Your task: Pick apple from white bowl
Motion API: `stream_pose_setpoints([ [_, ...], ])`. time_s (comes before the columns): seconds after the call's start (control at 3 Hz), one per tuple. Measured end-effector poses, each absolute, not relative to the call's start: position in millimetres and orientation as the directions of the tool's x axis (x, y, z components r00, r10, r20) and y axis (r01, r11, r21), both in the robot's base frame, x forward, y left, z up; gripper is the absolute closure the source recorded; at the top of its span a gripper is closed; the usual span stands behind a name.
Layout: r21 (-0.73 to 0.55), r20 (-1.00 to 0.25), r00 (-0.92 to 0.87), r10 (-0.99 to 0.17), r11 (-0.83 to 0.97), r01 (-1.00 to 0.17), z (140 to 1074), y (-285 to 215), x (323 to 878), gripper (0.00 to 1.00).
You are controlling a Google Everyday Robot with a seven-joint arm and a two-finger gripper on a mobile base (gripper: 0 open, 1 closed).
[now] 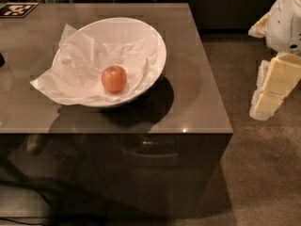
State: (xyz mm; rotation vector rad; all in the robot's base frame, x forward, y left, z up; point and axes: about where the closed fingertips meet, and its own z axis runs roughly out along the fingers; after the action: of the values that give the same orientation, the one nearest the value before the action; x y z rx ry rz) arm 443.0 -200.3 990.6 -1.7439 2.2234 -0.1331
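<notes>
Apple (114,78) sits inside bowl (158,48), low on the near side, resting on tissue (84,62) that lines it. Red-orange w/ a yellowish patch near the top; stem dimple faces up. Only the tissue touches it.

Tissue is crumpled, covers most of the bowl's inside and spills over the left rim onto table (202,98), one corner pointing left.

Bowl is white, glossy, wide, tilted a bit so its opening faces the camera. It stands approx mid-depth on the table, left of centre, throwing a dark shadow to its right and front.

Table top is grey-brown and glossy, w/ a black-and-white marker (17,9) lying flat at the far-left corner.

Gripper (269,92) is at the right edge of view, off the table, over carpet (263,173), well apart from bowl and apple. It's cream-coloured, hangs below white arm (288,18) and points down-left. It's fully open.
</notes>
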Motion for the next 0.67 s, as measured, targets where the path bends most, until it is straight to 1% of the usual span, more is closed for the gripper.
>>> stream_pose_setpoints([
  [0.33, -0.268, -0.169, -0.18, -0.969, 0.221, -0.938, 1000.6, -178.8, 449.9, 0.0],
  [0.67, -0.263, -0.136, -0.147, -0.98, 0.178, -0.948, 1012.1, -143.7, 459.2, 0.0],
])
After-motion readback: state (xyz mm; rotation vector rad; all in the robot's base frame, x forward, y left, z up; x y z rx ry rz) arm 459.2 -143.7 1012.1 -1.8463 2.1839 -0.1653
